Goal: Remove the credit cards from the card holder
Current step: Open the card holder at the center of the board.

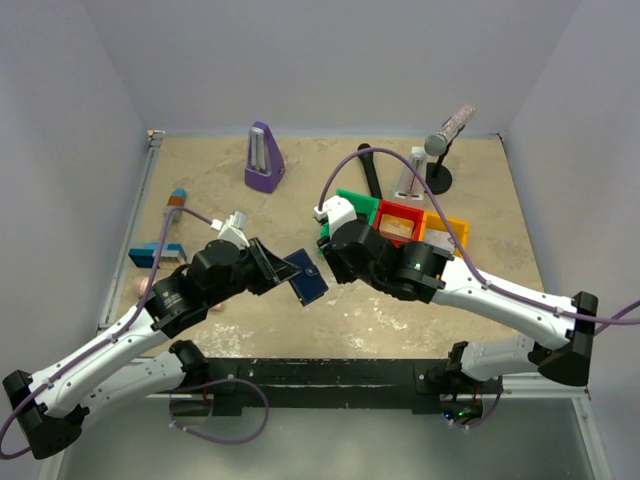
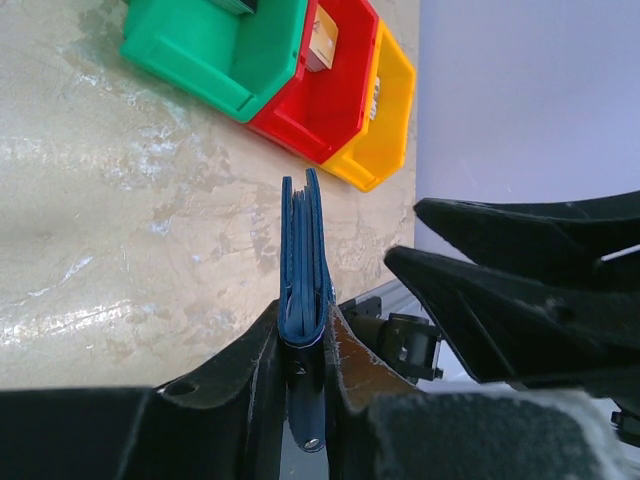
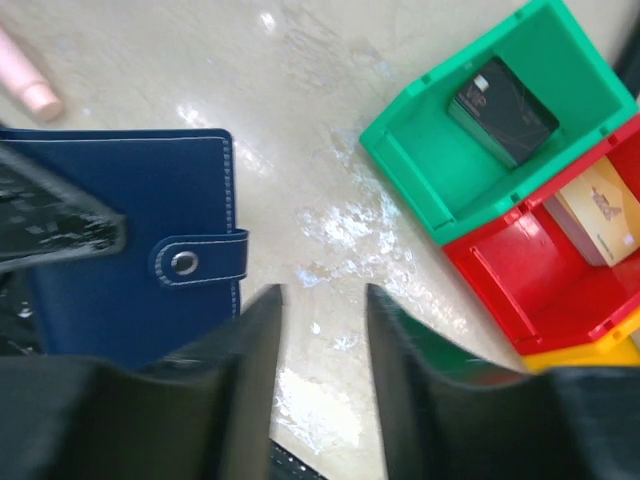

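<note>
The left end effector (image 2: 303, 335) clamps the closed navy leather bifold card holder (image 2: 305, 255), whose snap tab (image 3: 200, 262) lies just beside the parted, empty right end effector (image 3: 322, 300).

No legible text; the grey mark on the black flat rectangle (image 3: 503, 97) is blurred.

Plain lavender walls (image 1: 320, 60) around mottled beige tabletop (image 1: 300, 200)
</note>
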{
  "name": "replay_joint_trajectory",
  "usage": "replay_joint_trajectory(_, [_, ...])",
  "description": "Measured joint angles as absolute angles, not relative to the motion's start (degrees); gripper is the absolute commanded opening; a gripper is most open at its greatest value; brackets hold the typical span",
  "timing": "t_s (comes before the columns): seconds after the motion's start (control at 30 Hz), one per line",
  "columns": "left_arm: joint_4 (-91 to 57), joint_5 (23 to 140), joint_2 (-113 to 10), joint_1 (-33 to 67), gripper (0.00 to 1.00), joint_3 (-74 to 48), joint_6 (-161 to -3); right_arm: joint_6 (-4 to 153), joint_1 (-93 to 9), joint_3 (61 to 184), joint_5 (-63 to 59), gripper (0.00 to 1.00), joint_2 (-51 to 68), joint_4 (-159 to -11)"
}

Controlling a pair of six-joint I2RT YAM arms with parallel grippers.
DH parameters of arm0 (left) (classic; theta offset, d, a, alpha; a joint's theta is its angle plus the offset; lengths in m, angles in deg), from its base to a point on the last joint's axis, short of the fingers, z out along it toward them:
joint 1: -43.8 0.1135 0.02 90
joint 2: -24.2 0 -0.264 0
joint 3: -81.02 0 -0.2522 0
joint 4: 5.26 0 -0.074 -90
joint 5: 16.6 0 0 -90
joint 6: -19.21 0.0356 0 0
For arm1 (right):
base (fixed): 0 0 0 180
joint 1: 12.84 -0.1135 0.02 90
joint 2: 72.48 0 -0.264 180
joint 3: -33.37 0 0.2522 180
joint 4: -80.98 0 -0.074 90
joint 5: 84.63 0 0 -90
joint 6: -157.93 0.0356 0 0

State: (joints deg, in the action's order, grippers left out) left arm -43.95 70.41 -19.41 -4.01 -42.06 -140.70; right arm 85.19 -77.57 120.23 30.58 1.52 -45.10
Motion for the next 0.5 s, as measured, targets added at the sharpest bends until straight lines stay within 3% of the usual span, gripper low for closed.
replay_joint_trajectory(0.2, [-43.95, 70.50, -20.22, -4.01, 0.00, -42.06, -140.70, 82.06, -80.24, 118.37, 28.04, 0.64, -2.54, -50.89])
replay_joint_trajectory(0.5, [-43.97, 71.48, -20.94, -4.01, 0.00, -42.06, -140.68, 79.15, -83.47, 118.75, 27.89, 0.62, 3.07, -52.42])
